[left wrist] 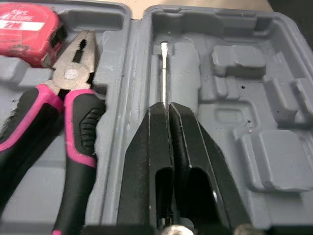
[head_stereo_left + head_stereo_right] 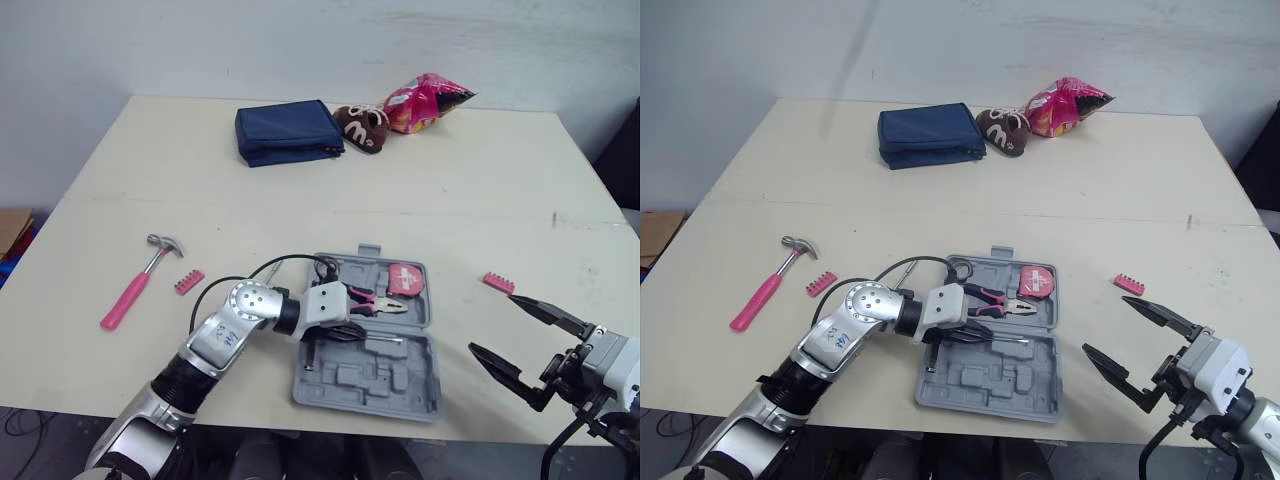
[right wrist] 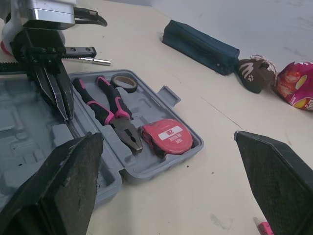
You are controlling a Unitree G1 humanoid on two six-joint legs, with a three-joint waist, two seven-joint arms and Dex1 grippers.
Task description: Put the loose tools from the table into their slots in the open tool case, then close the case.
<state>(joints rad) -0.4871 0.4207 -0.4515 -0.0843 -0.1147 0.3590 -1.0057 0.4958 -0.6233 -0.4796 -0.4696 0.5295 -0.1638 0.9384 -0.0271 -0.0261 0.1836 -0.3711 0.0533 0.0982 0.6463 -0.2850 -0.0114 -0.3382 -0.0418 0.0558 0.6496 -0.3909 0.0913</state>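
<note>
The left claw point(image 1: 166, 106) is clamped on a slim metal screwdriver shaft point(image 1: 164, 68) lying in the open grey plastic tool case point(image 2: 385, 385). The right claw point(image 2: 490, 322) gapes wide beside it, above the cream table point(image 2: 300, 190).

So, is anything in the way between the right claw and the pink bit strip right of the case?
Nothing visible. The right claw hangs open near the pink bit strip, with only bare table between them; the tool case lies to the robot's left of that path.
</note>
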